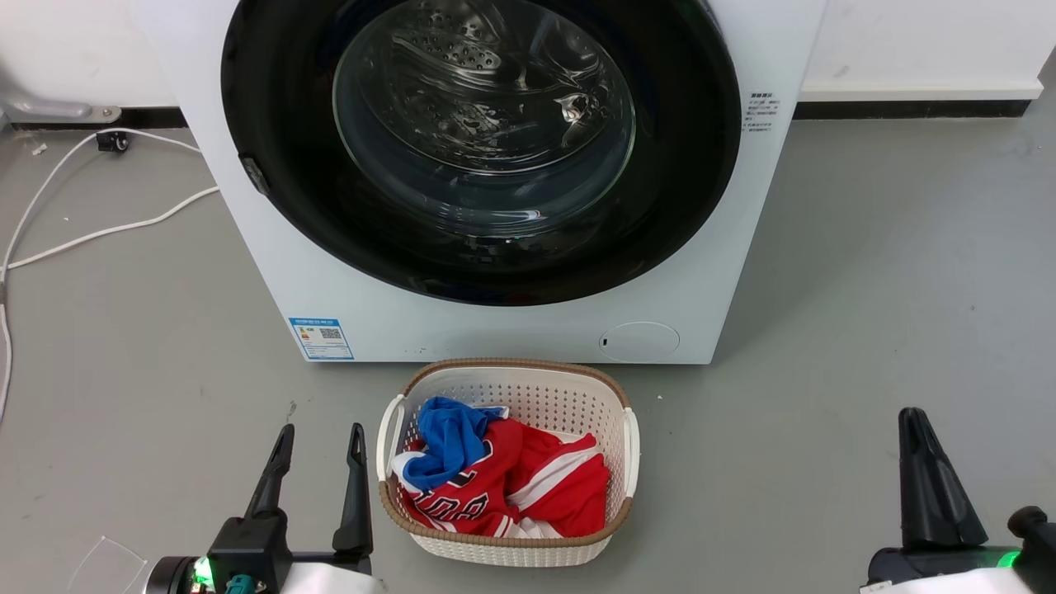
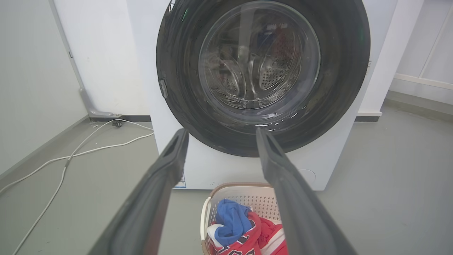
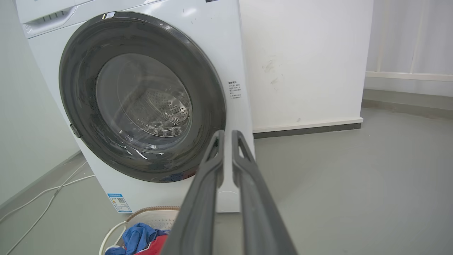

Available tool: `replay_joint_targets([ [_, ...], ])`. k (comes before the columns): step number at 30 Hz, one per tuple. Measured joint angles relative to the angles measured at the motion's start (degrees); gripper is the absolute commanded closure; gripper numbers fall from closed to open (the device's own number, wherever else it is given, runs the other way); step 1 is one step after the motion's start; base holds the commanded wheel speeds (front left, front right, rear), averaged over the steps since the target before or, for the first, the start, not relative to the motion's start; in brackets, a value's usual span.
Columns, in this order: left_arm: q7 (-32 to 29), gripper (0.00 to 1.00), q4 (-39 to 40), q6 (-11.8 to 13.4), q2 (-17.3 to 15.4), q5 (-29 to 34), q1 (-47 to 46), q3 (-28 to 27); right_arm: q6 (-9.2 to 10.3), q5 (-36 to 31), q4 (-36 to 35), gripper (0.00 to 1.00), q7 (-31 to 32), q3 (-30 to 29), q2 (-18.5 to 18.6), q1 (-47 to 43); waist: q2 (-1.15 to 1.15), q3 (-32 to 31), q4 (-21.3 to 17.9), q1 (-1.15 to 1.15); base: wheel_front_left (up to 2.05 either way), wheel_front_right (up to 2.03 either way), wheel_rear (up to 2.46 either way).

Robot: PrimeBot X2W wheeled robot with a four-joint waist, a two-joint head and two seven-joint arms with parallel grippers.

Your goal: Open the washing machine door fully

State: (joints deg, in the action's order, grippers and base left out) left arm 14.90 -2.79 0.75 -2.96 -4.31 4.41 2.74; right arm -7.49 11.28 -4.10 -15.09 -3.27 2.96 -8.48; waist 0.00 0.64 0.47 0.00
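The washing machine door [image 1: 483, 140] is shut, up ahead of both hands, latch [image 1: 254, 173] on its left rim, so your left gripper [image 1: 322, 431], spread wide and empty, is nearer than your right gripper [image 3: 228, 134], which is pinched together on nothing.

The top of the large round glossy black washing machine door [image 1: 272, 124] is cut off by the upper edge in the head and left wrist views. The print on the small white side label [image 1: 760, 111] and the blue-bordered energy sticker [image 1: 322, 338] is too small to be read. The white perforated plastic laundry basket [image 2: 244, 198] is cut by the bottom edge in both wrist views, and its floor is hidden under red, white and blue clothes [image 1: 528, 487].
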Motion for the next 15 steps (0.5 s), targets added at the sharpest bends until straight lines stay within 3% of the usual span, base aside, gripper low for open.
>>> replay_joint_targets([
  [2, 0.0, 0.0, 0.0, 0.0, 0.0, 0.0, 0.0, -0.1, -0.01, 3.02, -0.08, 1.0, 0.0, 0.01, -0.03, 0.03, 0.0, -0.02, -0.08, 0.0, 0.0, 0.0, 0.0],
  [4, 0.0, 0.0, 0.0, 0.0, 0.01, -0.01, 0.01, -0.2, 0.0, 10.13, -0.09, 1.0, 0.0, 0.43, -0.02, 0.16, 0.0, -0.07, -0.16, 0.0, 0.0, 0.0, 0.0],
  [13, 0.0, 0.0, -0.1, -0.01, 0.02, -0.42, 0.01, -0.16, 0.01, 54.83, 3.54, 1.0, -0.01, 1.92, -0.07, 1.0, 0.0, -0.35, -0.24, 0.0, 0.0, 0.0, 0.0],
  [15, 0.01, 0.0, -0.18, -0.01, 0.02, -0.46, 0.0, -0.1, 0.01, 59.87, 3.87, 1.0, -0.01, 2.66, -0.07, 1.17, 0.0, -0.37, -0.15, 0.0, 0.0, 0.0, 0.0],
])
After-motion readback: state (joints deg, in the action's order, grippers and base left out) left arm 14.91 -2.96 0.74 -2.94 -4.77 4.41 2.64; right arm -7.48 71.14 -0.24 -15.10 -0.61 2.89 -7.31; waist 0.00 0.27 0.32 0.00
